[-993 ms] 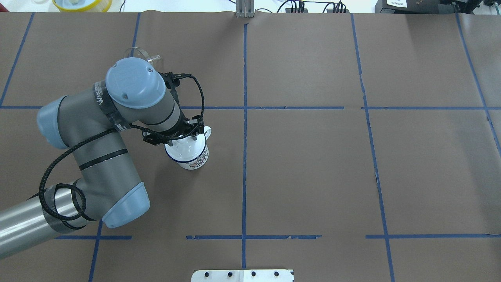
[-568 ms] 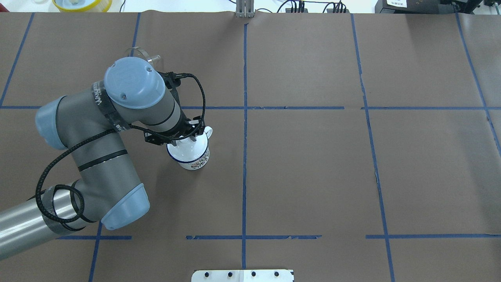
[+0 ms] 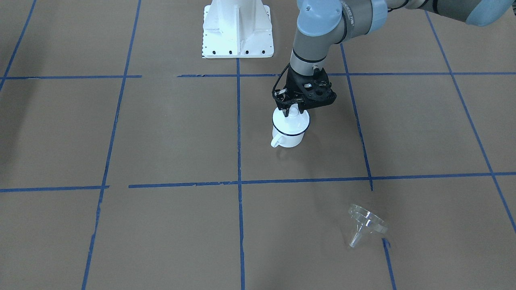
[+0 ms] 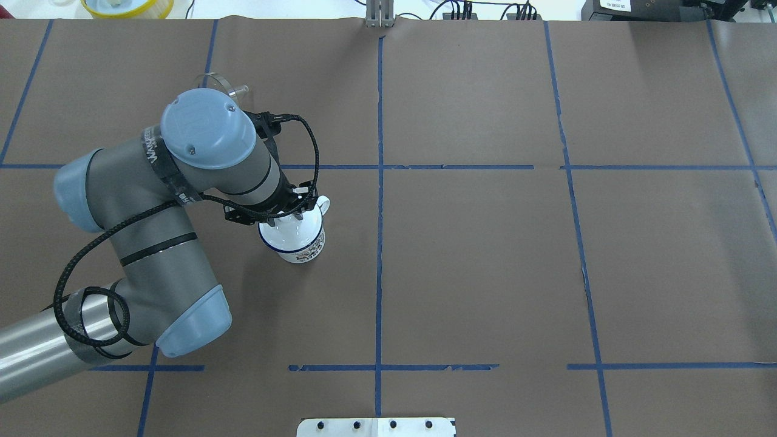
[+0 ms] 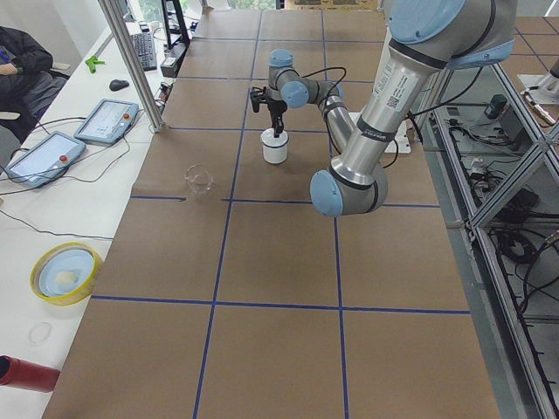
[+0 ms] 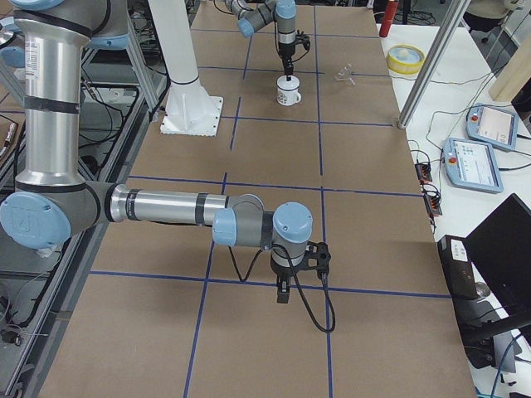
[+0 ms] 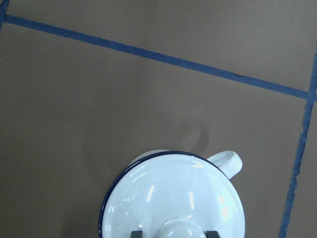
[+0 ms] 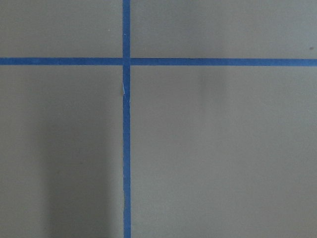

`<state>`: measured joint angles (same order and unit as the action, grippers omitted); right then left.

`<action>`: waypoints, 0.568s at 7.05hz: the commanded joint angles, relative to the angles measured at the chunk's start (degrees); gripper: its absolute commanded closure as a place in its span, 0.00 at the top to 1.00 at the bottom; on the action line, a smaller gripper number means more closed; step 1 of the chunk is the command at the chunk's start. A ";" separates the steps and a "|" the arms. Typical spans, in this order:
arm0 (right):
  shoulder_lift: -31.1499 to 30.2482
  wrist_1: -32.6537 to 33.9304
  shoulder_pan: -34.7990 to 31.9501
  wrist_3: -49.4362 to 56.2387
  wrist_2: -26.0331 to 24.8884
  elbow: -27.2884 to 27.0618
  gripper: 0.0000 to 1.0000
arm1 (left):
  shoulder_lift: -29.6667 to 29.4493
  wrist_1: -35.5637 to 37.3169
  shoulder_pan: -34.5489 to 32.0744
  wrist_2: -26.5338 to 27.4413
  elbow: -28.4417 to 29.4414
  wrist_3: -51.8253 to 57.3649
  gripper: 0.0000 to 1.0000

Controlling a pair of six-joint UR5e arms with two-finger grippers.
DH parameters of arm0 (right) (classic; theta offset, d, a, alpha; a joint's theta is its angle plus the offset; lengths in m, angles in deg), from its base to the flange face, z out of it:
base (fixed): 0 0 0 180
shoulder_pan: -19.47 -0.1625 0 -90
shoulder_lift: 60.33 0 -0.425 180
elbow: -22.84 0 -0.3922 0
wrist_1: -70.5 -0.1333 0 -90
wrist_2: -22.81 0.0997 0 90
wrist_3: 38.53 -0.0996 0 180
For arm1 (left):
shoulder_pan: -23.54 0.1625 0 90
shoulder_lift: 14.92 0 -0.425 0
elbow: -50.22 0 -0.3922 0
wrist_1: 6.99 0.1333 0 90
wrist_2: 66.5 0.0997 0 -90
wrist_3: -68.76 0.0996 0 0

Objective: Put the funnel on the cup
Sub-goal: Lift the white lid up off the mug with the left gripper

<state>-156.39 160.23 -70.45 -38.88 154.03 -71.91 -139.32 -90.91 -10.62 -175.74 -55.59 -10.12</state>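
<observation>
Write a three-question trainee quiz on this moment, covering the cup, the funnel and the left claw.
1. True or false: the funnel already sits on the cup.
2. What covers the cup? A) a white lid with a knob; B) a plate; C) nothing.
3. Which claw hangs over the cup?
Key: 1 false, it lies on the table, apart from the cup. 2 A. 3 the left claw.

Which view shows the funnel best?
Exterior front-facing: the funnel lies tilted on its side, whole and unobstructed. In the overhead view, the left arm hides most of it. Both side views show it small and faint. The wrist views miss it.
</observation>
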 commanded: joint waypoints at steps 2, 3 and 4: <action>0.00 0.00 0.00 0.00 0.00 0.00 1.00 | 0.21 0.95 -0.29 0.00 -0.36 2.06 0.00; 0.00 0.00 0.00 0.00 0.00 0.00 1.00 | 0.21 0.95 -0.37 0.00 -0.36 2.06 0.00; 0.00 0.00 0.00 0.00 0.00 0.00 1.00 | 0.12 0.95 -0.55 0.00 -0.36 2.06 0.00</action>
<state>-156.39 160.23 -70.45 -38.88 154.03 -71.91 -139.15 -89.99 -11.01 -175.75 -55.98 -8.10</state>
